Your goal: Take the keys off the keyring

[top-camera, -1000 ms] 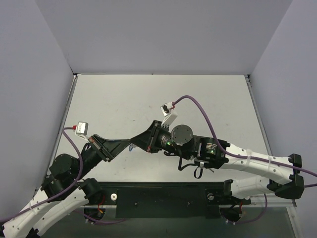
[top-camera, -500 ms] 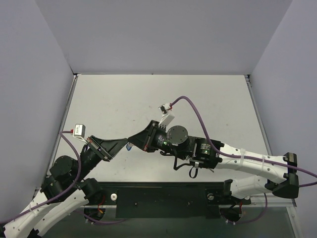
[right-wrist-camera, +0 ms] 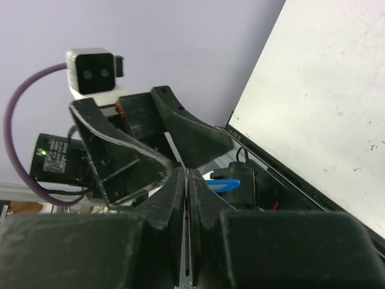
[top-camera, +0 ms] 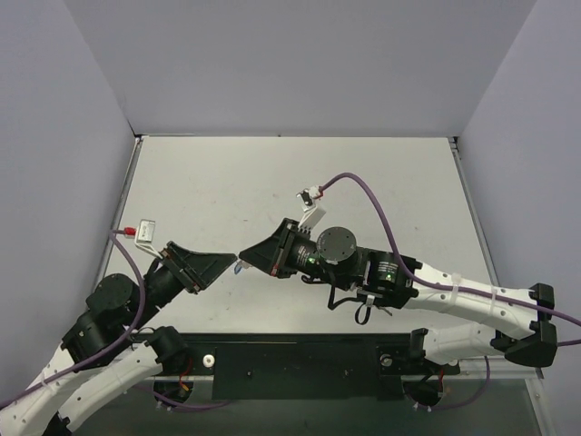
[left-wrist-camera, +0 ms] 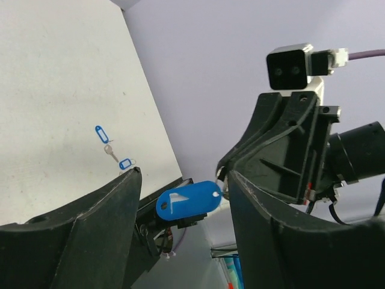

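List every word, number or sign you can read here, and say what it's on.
None can be read.
On the blue tag at the right gripper: white window, no writing visible.
On the two small blue tags on the table: too small to tell.
On the sticker on the left arm: print too small to read.

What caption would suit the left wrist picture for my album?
Open left gripper frames the blue-tagged keyring pinched by the right gripper; tagged keys lie on the table.
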You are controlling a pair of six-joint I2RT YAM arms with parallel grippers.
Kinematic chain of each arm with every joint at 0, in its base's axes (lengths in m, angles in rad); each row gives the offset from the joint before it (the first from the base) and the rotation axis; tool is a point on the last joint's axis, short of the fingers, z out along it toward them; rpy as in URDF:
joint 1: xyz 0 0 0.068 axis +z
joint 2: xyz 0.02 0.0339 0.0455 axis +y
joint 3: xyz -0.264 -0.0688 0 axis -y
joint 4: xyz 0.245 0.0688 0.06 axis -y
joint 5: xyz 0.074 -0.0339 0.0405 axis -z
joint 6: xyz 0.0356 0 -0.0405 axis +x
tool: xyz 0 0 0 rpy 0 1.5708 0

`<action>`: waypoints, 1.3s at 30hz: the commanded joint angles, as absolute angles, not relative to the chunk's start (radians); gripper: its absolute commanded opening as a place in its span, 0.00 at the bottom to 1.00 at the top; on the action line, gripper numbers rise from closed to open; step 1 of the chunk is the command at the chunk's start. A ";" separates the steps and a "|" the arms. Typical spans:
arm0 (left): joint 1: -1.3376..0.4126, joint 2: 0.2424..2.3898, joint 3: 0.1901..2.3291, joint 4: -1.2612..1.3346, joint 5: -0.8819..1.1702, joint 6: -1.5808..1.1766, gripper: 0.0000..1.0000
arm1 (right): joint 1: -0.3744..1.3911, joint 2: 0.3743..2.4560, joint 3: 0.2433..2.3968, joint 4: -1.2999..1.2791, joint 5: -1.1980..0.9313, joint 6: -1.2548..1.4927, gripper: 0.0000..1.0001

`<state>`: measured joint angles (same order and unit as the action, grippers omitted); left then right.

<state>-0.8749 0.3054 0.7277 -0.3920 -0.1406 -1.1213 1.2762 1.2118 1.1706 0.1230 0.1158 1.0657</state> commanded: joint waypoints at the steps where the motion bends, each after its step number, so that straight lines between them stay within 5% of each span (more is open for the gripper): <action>1: -0.874 0.327 0.876 -0.454 -0.078 -0.967 0.69 | 1.264 1.151 1.187 0.066 0.058 1.011 0.00; 7: -0.874 0.397 1.020 -0.546 0.050 -0.821 0.72 | 1.255 1.094 1.183 0.003 0.009 0.968 0.00; 23: -0.874 0.474 1.020 -0.347 0.504 -0.782 0.57 | 1.276 1.009 1.166 0.063 -0.218 0.936 0.00; 39: -0.874 0.489 0.939 -0.310 0.483 -0.802 0.52 | 1.315 1.023 1.169 0.054 -0.233 0.882 0.00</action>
